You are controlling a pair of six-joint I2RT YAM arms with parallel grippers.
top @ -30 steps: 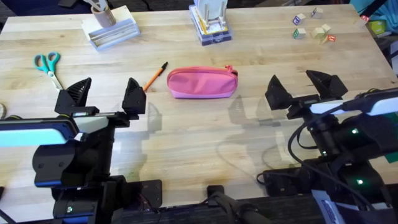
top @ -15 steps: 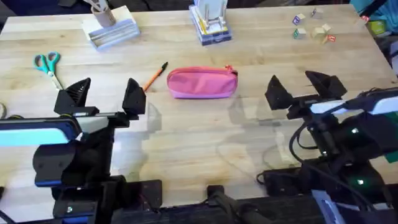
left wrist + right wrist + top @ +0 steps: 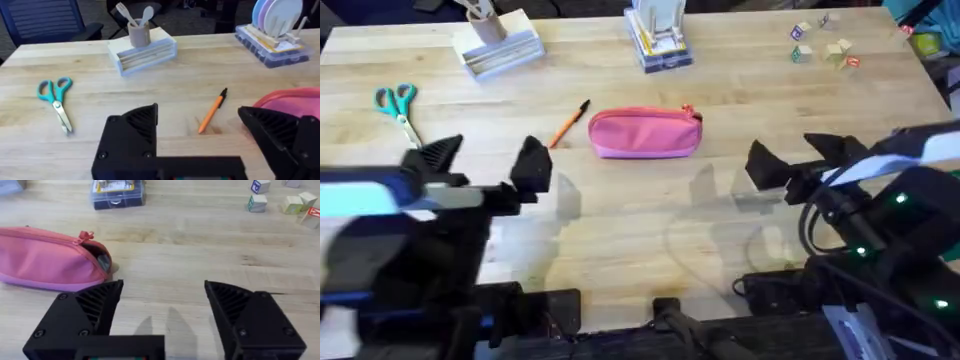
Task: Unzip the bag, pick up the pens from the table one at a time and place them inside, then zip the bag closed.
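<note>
Pouch (image 3: pixel 645 133), pink, oblong, partly unzipped, red pull tab, orange pen (image 3: pixel 568 124) beside it, left tool (image 3: pixel 483 165) and right tool (image 3: pixel 798 158) wide, empty

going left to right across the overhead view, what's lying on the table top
scissors → tray with a utensil cup → orange pen → pink bag → dish rack → toy blocks

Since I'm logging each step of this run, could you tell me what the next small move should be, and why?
Probably the right gripper should move toward the red pull tab on the bag. The zipper looks partly open, the orange pen lies on the table beside the bag, and both the right and left gripper are open, holding nothing.
</note>
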